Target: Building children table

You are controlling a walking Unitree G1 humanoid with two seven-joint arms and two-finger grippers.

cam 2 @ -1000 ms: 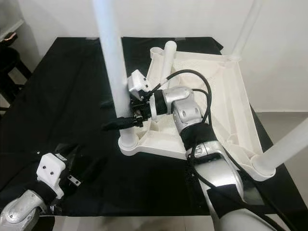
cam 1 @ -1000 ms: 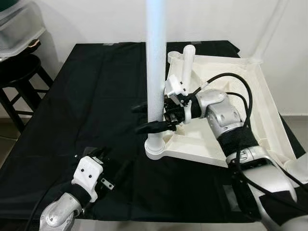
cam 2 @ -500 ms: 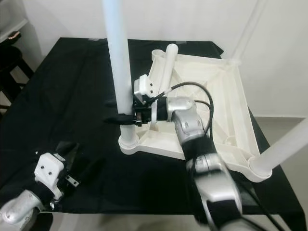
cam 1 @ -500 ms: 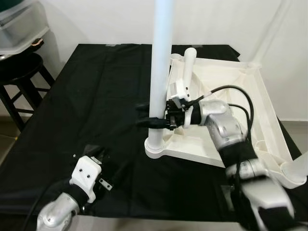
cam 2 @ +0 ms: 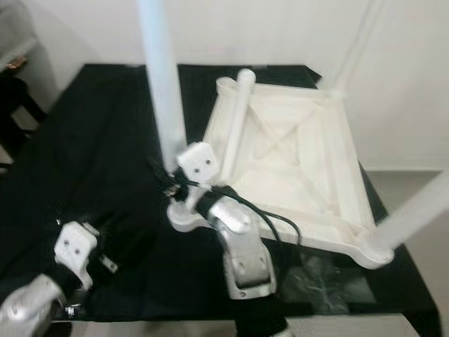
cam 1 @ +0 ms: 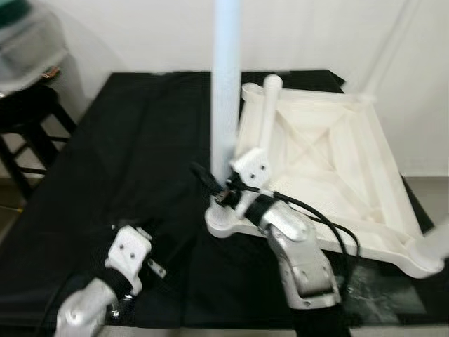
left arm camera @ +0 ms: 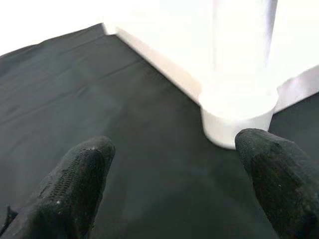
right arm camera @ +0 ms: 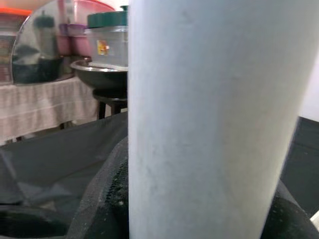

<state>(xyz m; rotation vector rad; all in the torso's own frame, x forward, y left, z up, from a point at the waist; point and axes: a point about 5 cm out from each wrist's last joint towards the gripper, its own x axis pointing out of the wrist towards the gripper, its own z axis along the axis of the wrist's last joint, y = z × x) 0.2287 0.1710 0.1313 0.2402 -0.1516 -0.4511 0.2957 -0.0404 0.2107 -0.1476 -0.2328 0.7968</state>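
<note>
— Since the table top [cam 1: 330, 165] lies upside down on the black-covered bench [cam 1: 140, 154], why is the right gripper [cam 1: 217, 184] down at that near corner?
— Its jaws clasp the upright white leg [cam 1: 226, 91] just above the socket, probably to steady or seat it. Another leg [cam 2: 235, 123] lies loose across the frame.
— And the left gripper [left arm camera: 174, 169]?
— Idle near the bench's front edge, jaws wide and holding nothing, aimed at the same socket, perhaps ready to brace it.
</note>
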